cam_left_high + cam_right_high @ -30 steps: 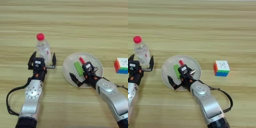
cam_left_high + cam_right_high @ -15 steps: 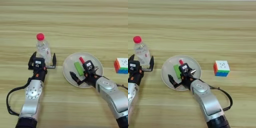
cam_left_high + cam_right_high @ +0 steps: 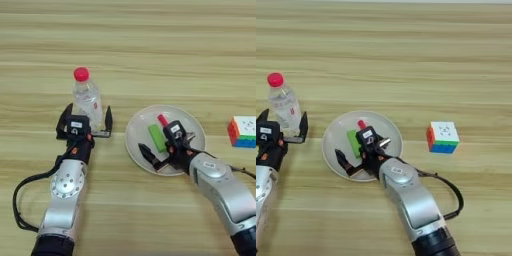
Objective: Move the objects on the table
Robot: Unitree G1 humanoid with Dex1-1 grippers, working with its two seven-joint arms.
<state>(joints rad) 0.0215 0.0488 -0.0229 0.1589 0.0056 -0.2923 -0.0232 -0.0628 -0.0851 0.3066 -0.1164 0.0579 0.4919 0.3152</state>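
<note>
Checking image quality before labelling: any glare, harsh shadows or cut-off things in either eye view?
Left eye view: even light, soft shadows, no glare; the puzzle cube is cut by the right edge. Right eye view: cube whole, left gripper cut at the left edge.

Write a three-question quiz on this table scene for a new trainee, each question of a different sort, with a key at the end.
1. True or false: the multicoloured puzzle cube lies on the round beige plate.
2. Multiple choice: the clear plastic bottle with red cap stands A) upright between the open fingers of the left gripper, B) tipped over on the plate, C) beside the cube.
3. Fill in: the right gripper hangs open over the plate, around the small green rectangular ____.

Key: 1 false, the cube sits on the light wooden table, right of the plate; 2 A; 3 block.
</note>
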